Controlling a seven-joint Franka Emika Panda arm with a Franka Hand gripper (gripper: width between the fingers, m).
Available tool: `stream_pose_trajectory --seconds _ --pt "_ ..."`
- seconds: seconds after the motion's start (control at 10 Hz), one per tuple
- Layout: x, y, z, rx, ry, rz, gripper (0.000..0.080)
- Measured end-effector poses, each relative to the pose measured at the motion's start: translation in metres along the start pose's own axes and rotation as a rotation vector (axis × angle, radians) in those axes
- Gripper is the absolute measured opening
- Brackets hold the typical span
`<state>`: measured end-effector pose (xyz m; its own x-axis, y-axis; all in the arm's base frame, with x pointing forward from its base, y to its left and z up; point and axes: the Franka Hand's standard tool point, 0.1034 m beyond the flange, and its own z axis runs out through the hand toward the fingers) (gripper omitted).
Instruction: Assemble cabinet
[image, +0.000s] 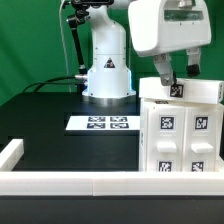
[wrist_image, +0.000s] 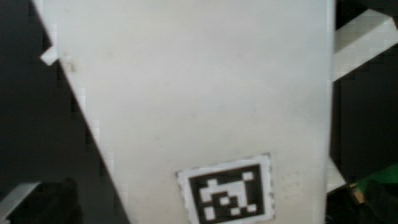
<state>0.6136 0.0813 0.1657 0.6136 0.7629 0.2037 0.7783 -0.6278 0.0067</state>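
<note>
The cabinet (image: 180, 128) is a large white box with black-and-white tags, standing at the exterior view's right near the front rail. My gripper (image: 177, 78) hangs right above it, with one finger on each side of its tagged top part (image: 178, 91). In the wrist view a broad white panel of the cabinet (wrist_image: 196, 100) with one tag (wrist_image: 231, 188) fills the picture. My gripper (wrist_image: 196, 208) straddles that panel. A dark gap shows between the grey finger (wrist_image: 22, 200) and the panel's edge, so the jaws stand open. No separate drawer boxes show.
The marker board (image: 103, 123) lies flat on the black table in the middle. A low white border rail (image: 60, 182) runs along the front and up the left side. The arm's white base (image: 107, 70) stands at the back before a green backdrop.
</note>
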Motion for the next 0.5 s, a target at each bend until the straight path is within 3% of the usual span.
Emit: stream_pose_trajectory --seconds 0.3,0.4,0.5 --pt "-0.0014 0.0012 0.0024 -0.002 -0.002 0.002 0.078" --pt "-0.0016 0.0013 0.0025 -0.002 -0.002 0.002 0.0622" --pt "-0.0018 0.0016 0.0024 -0.002 -0.002 0.003 0.0622"
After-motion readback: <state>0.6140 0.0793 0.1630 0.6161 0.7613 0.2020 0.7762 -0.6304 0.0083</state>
